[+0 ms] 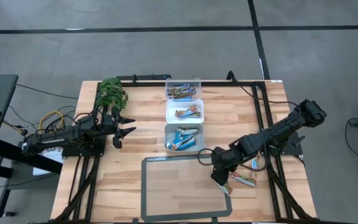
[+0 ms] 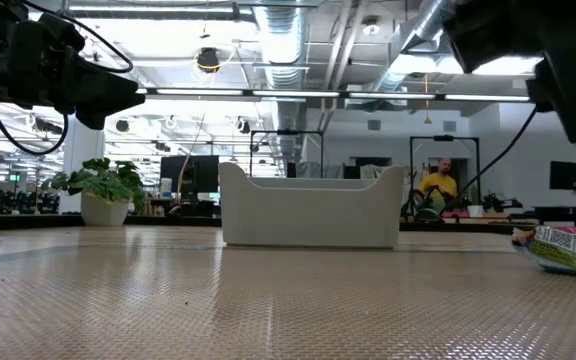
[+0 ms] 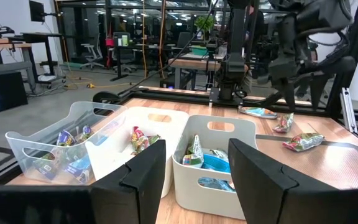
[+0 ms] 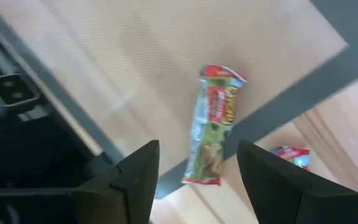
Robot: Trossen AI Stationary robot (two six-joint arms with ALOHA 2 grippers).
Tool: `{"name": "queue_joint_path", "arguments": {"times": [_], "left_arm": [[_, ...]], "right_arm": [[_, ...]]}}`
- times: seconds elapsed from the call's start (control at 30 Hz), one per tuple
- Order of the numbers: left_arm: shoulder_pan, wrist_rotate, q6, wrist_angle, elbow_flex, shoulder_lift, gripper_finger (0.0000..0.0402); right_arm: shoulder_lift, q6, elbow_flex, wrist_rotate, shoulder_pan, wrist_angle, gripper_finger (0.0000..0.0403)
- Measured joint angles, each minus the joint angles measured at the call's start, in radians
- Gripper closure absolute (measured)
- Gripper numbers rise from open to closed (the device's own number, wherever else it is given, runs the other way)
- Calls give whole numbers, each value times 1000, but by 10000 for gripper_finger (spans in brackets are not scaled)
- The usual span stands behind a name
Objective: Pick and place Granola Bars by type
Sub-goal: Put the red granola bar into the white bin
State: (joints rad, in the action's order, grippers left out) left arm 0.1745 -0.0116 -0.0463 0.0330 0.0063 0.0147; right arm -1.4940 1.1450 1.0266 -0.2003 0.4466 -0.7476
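Note:
My right gripper (image 1: pixel 220 179) hovers open over the near right part of the table. In the right wrist view a green, red and tan granola bar (image 4: pixel 213 134) lies flat below it, across the dark border of the grey mat, ahead of the spread fingers (image 4: pixel 143 163). Two more loose bars (image 1: pixel 244 179) (image 1: pixel 255 163) lie just right of it. Three tubs in a row hold sorted bars: the far one (image 1: pixel 183 89), the middle one (image 1: pixel 184 112), and the near one (image 1: pixel 184 138) with blue bars. My left gripper (image 1: pixel 127 125) waits open left of the tubs.
A grey-framed mat (image 1: pixel 148 186) covers the near middle of the table. A potted plant (image 1: pixel 111 92) stands at the far left corner. Black rails (image 1: pixel 266 118) run along the table's sides. Bare wood lies between the left gripper and the tubs.

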Motion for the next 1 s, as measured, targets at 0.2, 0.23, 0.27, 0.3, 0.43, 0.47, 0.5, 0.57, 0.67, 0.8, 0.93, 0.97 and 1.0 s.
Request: {"name": "queue_joint_path", "arguments": {"times": [0.2, 0.23, 0.27, 0.3, 0.43, 0.47, 0.5, 0.57, 0.67, 0.8, 0.93, 0.97, 1.0], "left_arm": [[0, 0, 0, 0, 0, 0, 235], [0, 0, 0, 0, 0, 0, 235], [0, 0, 0, 0, 0, 0, 235], [0, 0, 0, 0, 0, 0, 235], [0, 0, 0, 0, 0, 0, 235], [0, 0, 0, 0, 0, 0, 235], [0, 0, 0, 0, 0, 0, 235], [0, 0, 0, 0, 0, 0, 235], [0, 0, 0, 0, 0, 0, 235], [0, 0, 0, 0, 0, 0, 235], [0, 0, 0, 0, 0, 0, 235], [0, 0, 0, 0, 0, 0, 235], [0, 0, 0, 0, 0, 0, 235]], "right_arm": [[-8, 44, -41, 65, 60, 4, 195], [-22, 44, -41, 73, 66, 15, 195], [-38, 43, -41, 76, 71, 26, 194], [-54, 37, -41, 75, 78, 30, 194], [-140, 27, -41, 65, 101, 99, 193], [-154, 26, -41, 65, 105, 103, 194], [-166, 26, -41, 65, 109, 103, 194], [-193, 26, -40, 64, 110, 110, 195], [-224, 32, -41, 58, 107, 132, 194], [-262, 33, -41, 45, 108, 192, 191], [-289, 34, -36, 39, 107, 194, 193], [-289, 34, -36, 39, 106, 193, 196], [-289, 34, -36, 40, 103, 193, 200]]}}
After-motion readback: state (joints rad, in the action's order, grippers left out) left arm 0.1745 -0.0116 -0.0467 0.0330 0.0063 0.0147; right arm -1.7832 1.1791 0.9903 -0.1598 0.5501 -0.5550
